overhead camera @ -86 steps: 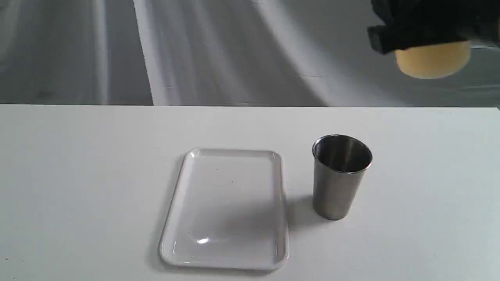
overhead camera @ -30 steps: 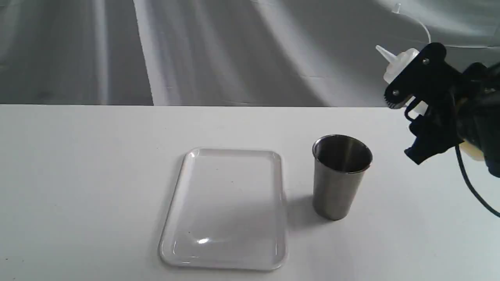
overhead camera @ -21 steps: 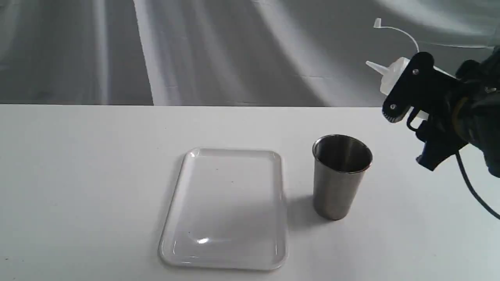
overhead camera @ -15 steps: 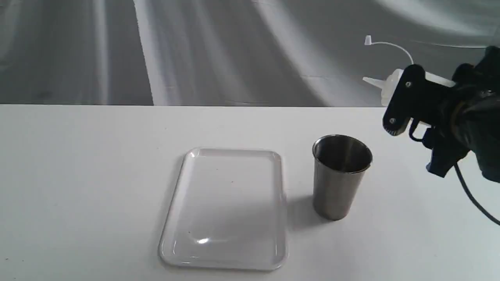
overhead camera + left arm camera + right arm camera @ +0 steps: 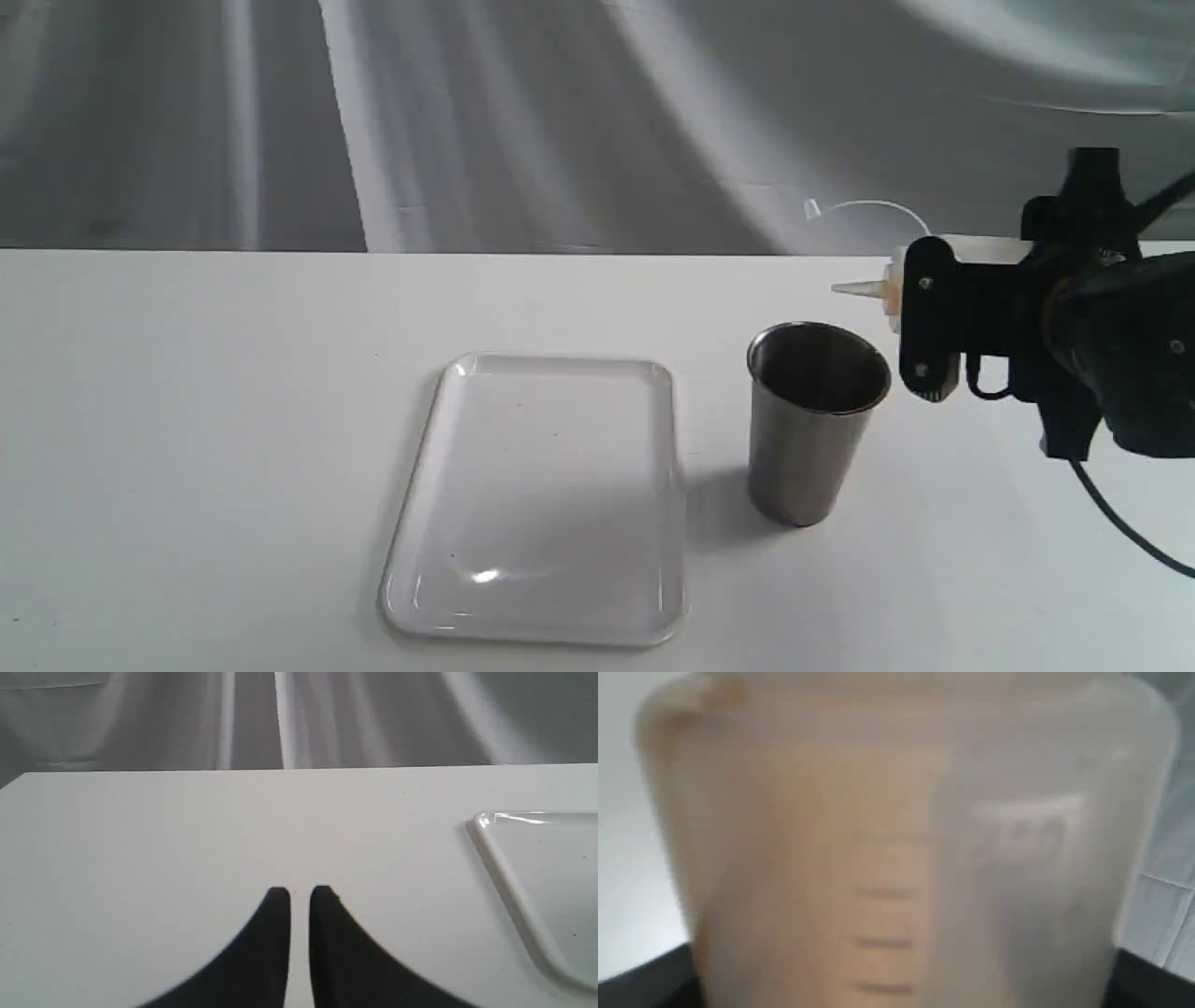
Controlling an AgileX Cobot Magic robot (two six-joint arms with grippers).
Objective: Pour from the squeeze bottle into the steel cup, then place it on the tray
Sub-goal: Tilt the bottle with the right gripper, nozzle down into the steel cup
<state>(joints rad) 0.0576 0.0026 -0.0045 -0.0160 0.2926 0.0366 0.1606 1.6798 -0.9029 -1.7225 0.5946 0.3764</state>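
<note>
R gripper (image 5: 924,317) clamped on squeeze bottle (image 5: 976,248), which lay about level beside steel cup (image 5: 812,425).
Nozzle pointed twd cup, tip above its rim; cup stood upright on table (image 5: 187,420), just beside tray (image 5: 560,362). L gripper (image 5: 300,893) was nearly closed, empty.

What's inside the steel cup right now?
Brushed stainless-steel tumbler: only its dark, shiny inner wall shows. The bottom is hidden behind the near wall, so any liquid cannot be seen.
</note>
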